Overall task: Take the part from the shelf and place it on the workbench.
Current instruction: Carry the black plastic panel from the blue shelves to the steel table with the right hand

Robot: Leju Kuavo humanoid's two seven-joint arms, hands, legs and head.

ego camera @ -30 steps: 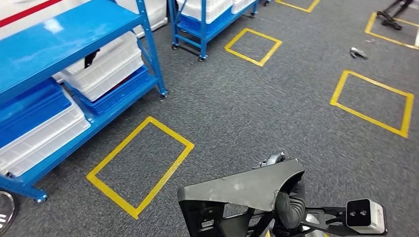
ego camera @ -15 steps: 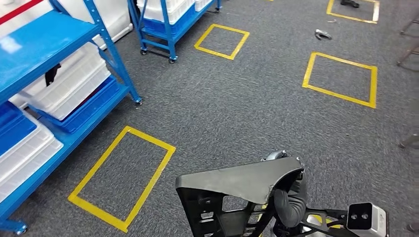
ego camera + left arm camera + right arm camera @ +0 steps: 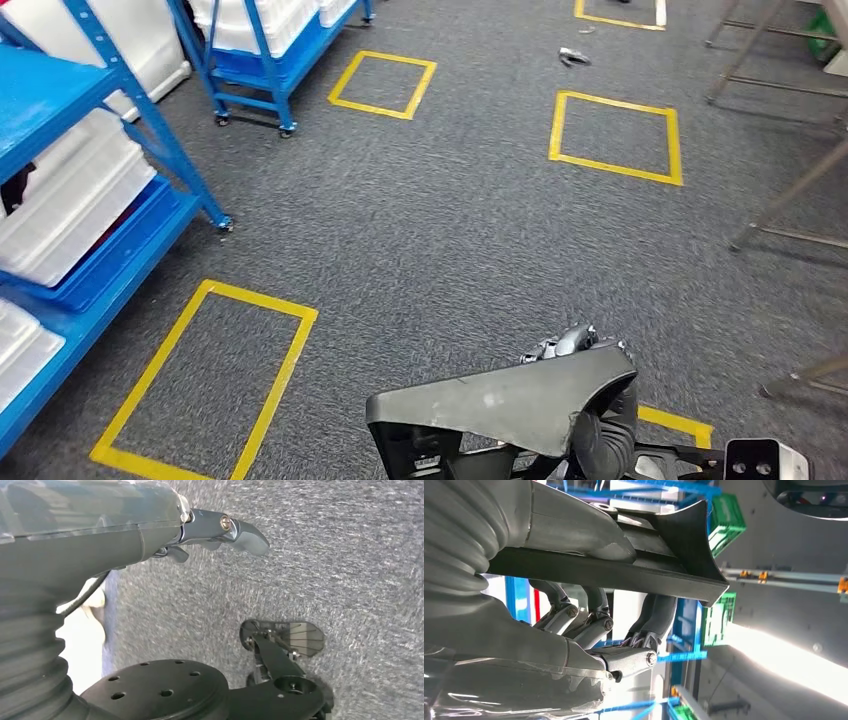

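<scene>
While the right hand (image 3: 589, 630) grips the dark grey part (image 3: 510, 395) between thumb and curled fingers, the part sits low before the robot's body, above the grey carpet (image 3: 450, 230) with yellow taped squares (image 3: 613, 136). Blue shelves (image 3: 110, 230) with white bins stand left. The left hand (image 3: 165, 530) hangs over the carpet, fingers loosely extended, holding nothing.

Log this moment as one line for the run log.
stage: carrying | right hand: holds dark part | left hand: holds nothing, over carpet | shelf: at left | workbench: not reached
</scene>
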